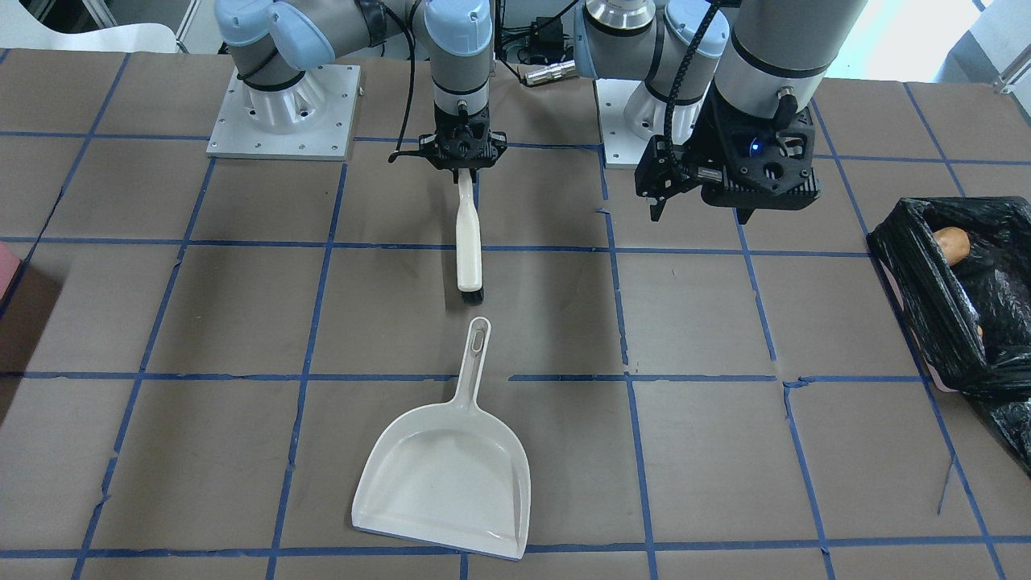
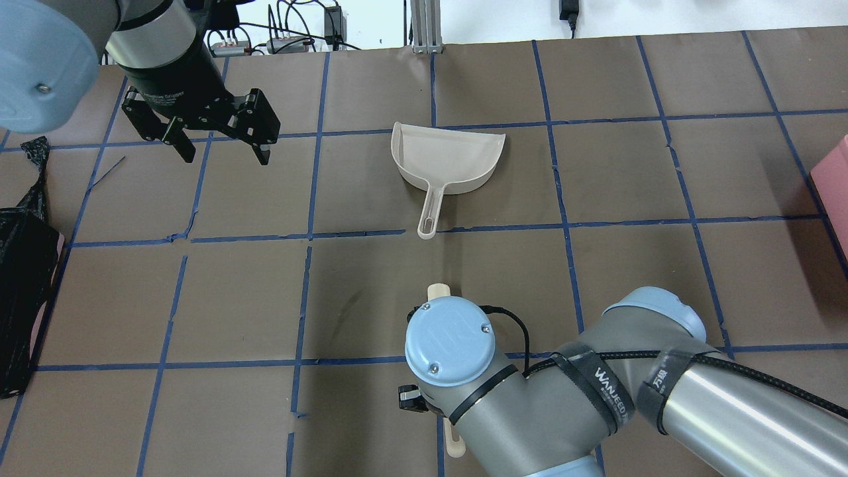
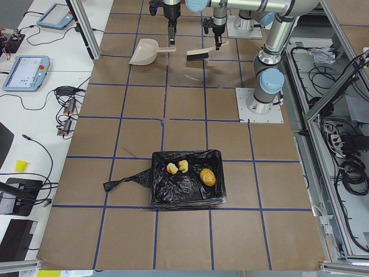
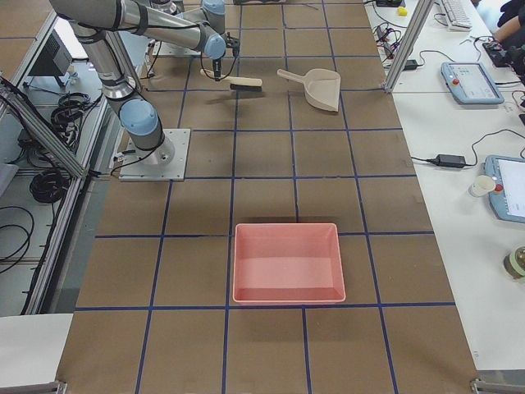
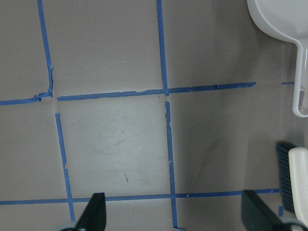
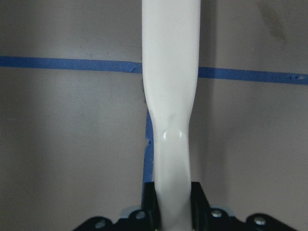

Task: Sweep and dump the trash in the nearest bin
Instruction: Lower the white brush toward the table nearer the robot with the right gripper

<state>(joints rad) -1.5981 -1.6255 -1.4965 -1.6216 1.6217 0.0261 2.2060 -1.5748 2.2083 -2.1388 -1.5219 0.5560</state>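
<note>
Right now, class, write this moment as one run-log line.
right claw: shut on brush | left claw: open, empty | dustpan: empty, ungripped | trash: in bin

"WANJEED" in white on a black strap point(image 2: 606, 392) around the right arm point(image 2: 722, 414)

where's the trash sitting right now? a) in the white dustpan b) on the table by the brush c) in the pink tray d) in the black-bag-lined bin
D: the potato-like lump and two small scraps lie inside the black-lined bin, while the dustpan is empty.
</note>
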